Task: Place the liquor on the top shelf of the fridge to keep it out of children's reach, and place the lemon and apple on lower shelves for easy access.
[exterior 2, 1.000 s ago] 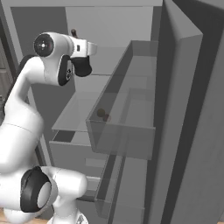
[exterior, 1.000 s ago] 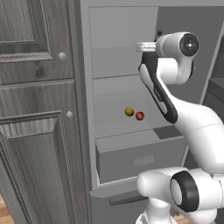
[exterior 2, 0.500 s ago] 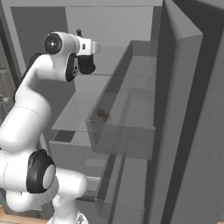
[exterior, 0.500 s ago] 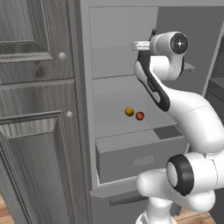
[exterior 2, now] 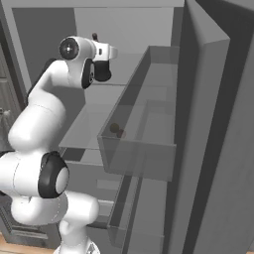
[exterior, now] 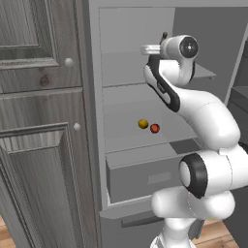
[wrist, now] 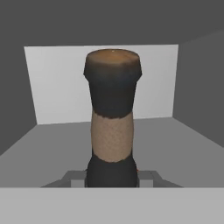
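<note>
The liquor (wrist: 112, 127), a dark bottle with a tan neck band and a brownish stopper, stands upright between my fingertips, and my gripper (wrist: 112, 177) is shut on its lower neck. Its stopper (exterior: 164, 35) pokes up behind my wrist at the fridge's upper compartment, just above the top shelf (exterior: 206, 73). Whether the bottle's base touches the shelf is hidden. The lemon (exterior: 143, 124) and the apple (exterior: 154, 128) lie side by side on a lower shelf (exterior: 121, 138), well below my hand. Through the door bin they show faintly as lemon (exterior 2: 114, 128) and apple (exterior 2: 121, 134).
The fridge (exterior: 92, 97) stands open, with a grey drawer box (exterior: 145, 179) pulled out below the fruit. Its door (exterior 2: 208, 124) swings out on the right, carrying a clear bin (exterior 2: 144, 158). Wood-grain cupboards (exterior: 38, 121) stand on the left.
My wrist has shifted a little leftward and deeper into the upper compartment, carrying the bottle with it. The lemon and apple have not moved.
</note>
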Tool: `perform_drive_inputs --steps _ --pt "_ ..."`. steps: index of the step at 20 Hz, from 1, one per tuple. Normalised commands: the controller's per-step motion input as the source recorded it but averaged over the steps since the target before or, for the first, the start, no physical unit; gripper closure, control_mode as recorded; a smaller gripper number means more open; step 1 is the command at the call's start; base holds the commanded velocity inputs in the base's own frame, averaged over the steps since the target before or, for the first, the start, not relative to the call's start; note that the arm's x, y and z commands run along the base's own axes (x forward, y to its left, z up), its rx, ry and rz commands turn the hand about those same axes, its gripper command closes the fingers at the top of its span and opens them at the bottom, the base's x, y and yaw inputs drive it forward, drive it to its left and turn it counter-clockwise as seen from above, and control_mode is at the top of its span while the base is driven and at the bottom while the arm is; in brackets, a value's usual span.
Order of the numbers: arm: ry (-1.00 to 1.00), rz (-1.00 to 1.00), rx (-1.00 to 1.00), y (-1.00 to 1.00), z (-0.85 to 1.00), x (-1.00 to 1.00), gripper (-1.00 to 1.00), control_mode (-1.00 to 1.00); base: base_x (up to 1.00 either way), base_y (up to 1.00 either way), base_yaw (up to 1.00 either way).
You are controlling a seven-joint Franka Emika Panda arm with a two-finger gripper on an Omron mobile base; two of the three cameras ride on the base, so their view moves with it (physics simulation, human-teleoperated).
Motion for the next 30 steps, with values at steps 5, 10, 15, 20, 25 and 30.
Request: perform_drive_inputs --steps 5,10,15,20,25,30 --pt "0.0 0.0 0.0 0.0 -0.07 0.49 1.0 -1.0 0.0 0.0 0.0" --pt "0.0 0.0 0.0 0.0 -0.13 0.46 1.0 -1.0 0.0 0.0 0.0" --pt "0.0 0.0 0.0 0.0 -0.16 0.45 1.0 -1.0 0.0 0.0 0.0" --pt "0.0 0.0 0.0 0.0 -0.18 0.45 1.0 -1.0 0.0 0.0 0.0" --pt "0.0 0.0 0.0 0.0 -0.19 0.45 1.0 -1.0 0.0 0.0 0.0" --pt "0.0 0.0 0.0 0.0 -0.21 0.43 -1.0 -1.0 0.0 0.0 0.0"
